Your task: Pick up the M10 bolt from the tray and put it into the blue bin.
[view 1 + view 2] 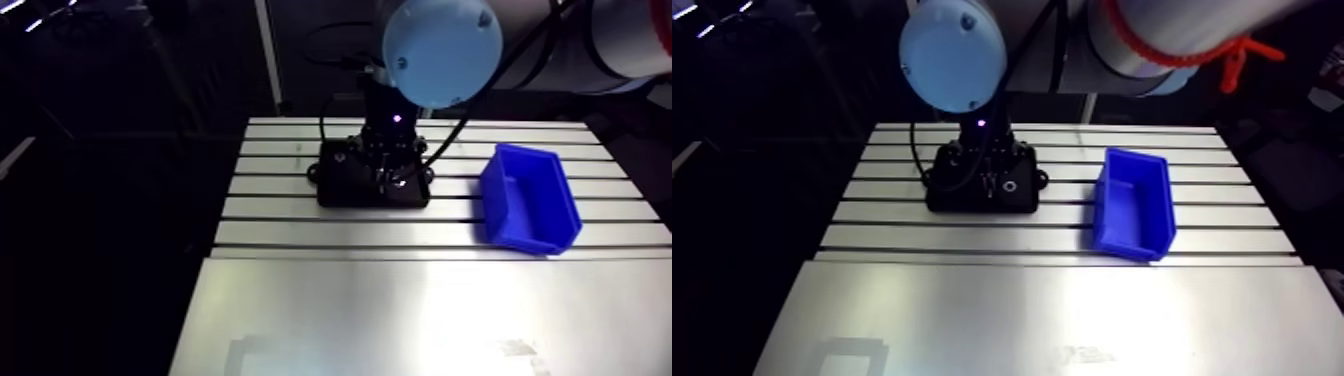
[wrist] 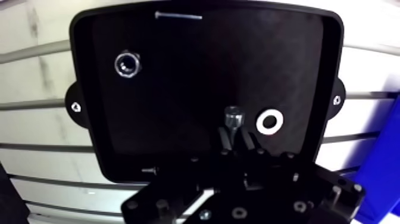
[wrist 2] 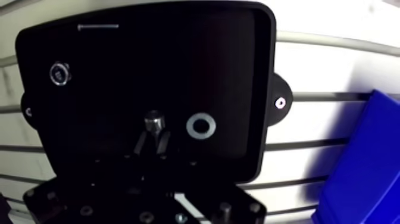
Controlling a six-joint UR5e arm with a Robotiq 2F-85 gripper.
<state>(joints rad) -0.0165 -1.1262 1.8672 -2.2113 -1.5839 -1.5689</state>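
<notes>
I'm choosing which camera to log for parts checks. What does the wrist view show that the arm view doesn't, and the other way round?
Only the wrist view makes out what lies in the black tray: the M10 bolt upright between the gripper's fingers, a washer beside it, a nut and a thin pin farther ahead. Only the arm view: the blue bin whole, nothing seen inside, and the arm's light-blue joint cap. Both: the tray, the slotted table and the bin, though the wrist view catches just its edge.
</notes>
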